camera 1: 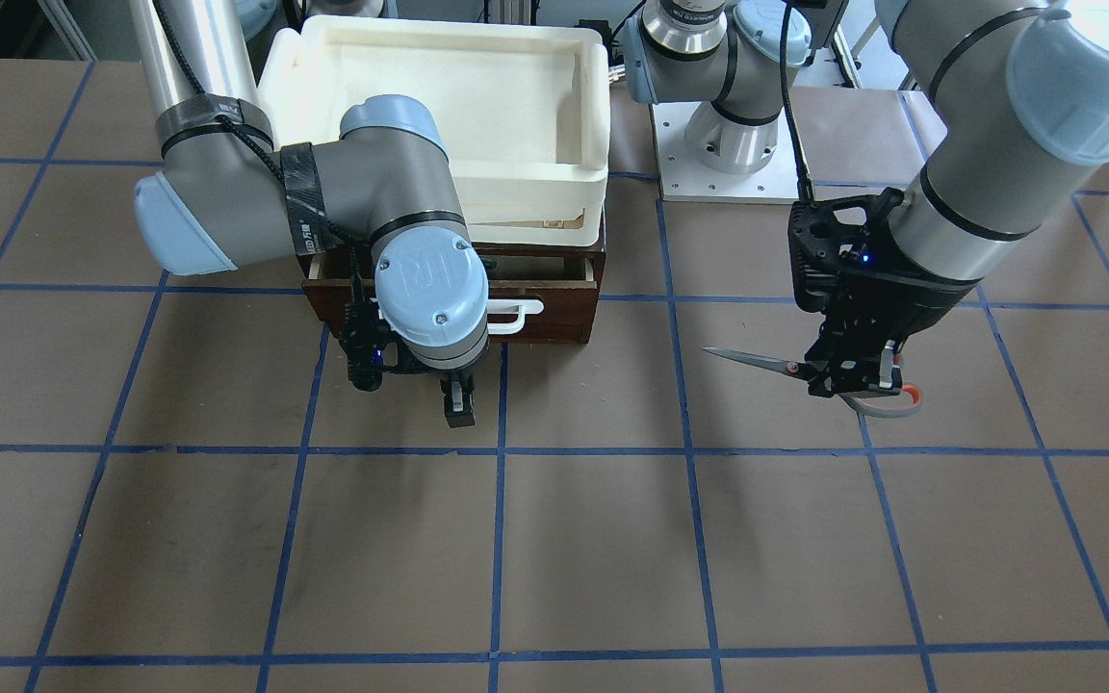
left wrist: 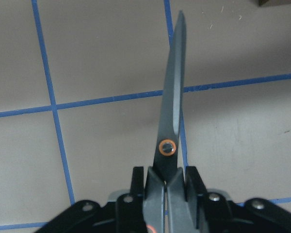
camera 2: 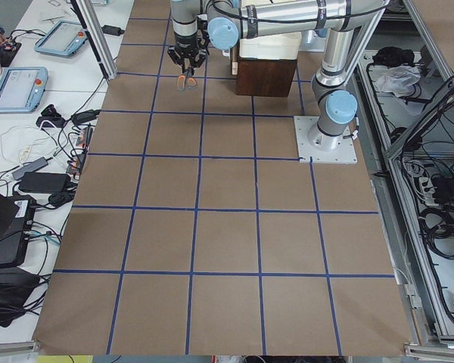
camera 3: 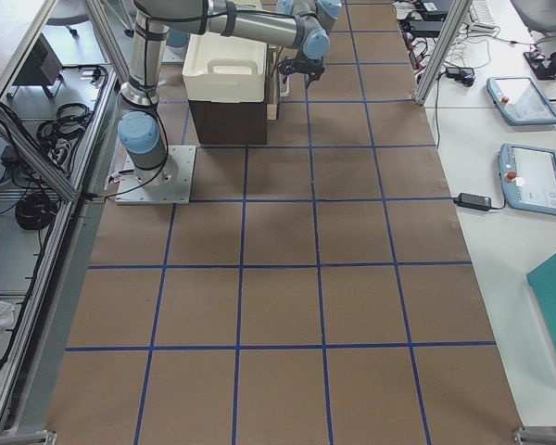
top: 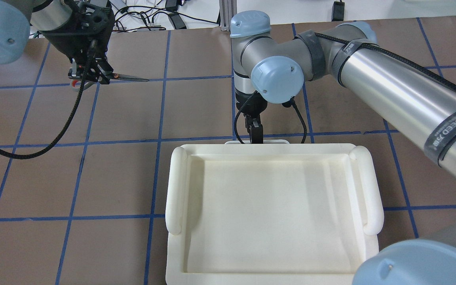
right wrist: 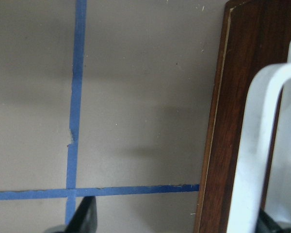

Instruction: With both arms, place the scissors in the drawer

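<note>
Scissors [camera 1: 757, 361] clamped near the pivot in left hand [camera 1: 853, 380], held level above worktop [camera 1: 593, 558], well apart from drawer [camera 1: 554, 322], blades pointed toward it, drawer seen pulled slightly out beneath tray [camera 1: 595, 106], right hand [top: 255, 133] held at white handle [camera 1: 516, 313], fingers spread apart.

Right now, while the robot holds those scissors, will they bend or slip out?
Probably stiff: the scissors stick straight out of the left tool without drooping. Likely light, since one pinch near the pivot holds them up. They could swivel a little, being gripped at one narrow spot.
</note>
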Tool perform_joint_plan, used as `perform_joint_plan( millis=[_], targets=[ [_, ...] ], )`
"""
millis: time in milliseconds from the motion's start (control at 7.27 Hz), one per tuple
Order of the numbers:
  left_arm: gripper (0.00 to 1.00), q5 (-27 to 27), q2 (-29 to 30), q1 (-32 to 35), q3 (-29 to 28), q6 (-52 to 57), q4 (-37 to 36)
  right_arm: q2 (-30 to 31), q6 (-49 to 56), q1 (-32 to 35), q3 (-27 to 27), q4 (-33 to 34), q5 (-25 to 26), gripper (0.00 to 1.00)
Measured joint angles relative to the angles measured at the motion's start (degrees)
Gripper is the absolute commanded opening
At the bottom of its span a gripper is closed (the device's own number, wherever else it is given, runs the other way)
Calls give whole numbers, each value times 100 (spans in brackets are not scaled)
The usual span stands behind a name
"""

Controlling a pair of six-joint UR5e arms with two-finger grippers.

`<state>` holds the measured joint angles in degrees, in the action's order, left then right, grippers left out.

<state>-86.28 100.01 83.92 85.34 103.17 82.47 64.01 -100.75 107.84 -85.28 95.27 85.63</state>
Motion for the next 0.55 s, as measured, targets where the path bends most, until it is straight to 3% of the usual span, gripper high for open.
perform_joint_plan(
  millis=[550],
  targets=[
    [0,-3,8,10,0,-80,12,-188,102,-43,314,29,7,100]
  ],
)
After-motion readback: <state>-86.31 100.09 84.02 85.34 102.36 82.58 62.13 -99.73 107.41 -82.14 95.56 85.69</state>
